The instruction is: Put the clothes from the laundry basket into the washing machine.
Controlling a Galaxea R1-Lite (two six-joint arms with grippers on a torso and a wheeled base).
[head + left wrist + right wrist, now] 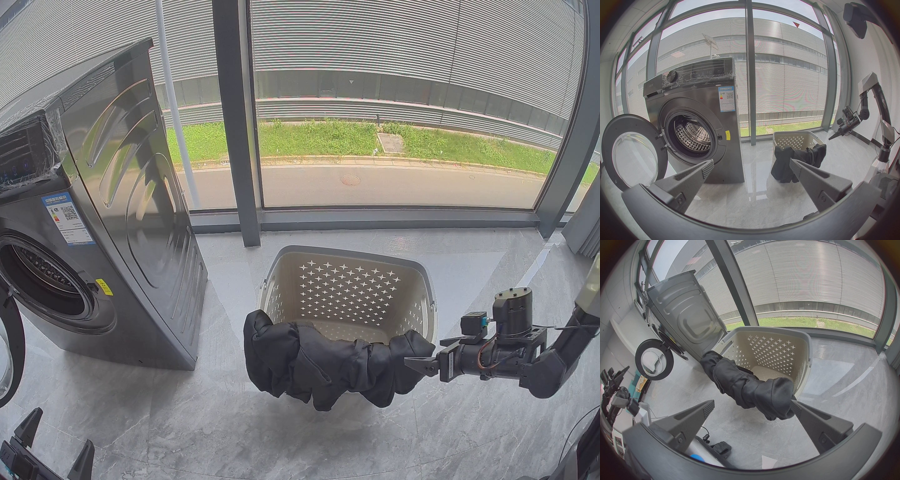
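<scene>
The black clothes [325, 369] are lying sideways across the laundry basket [350, 254] rim, lower middle, with the wide-open right gripper [417, 364] sitting at their right end.

A grey washing machine [125, 250] stands on the left, its round opening uncovered. On the marble floor [187, 425] in the middle sits a cream laundry basket [350, 256] with a black garment [319, 365] draped over its near rim. The right gripper [420, 364] is just beside the garment's right end. The left gripper [62, 426], fingers spread, is low on the left.
</scene>
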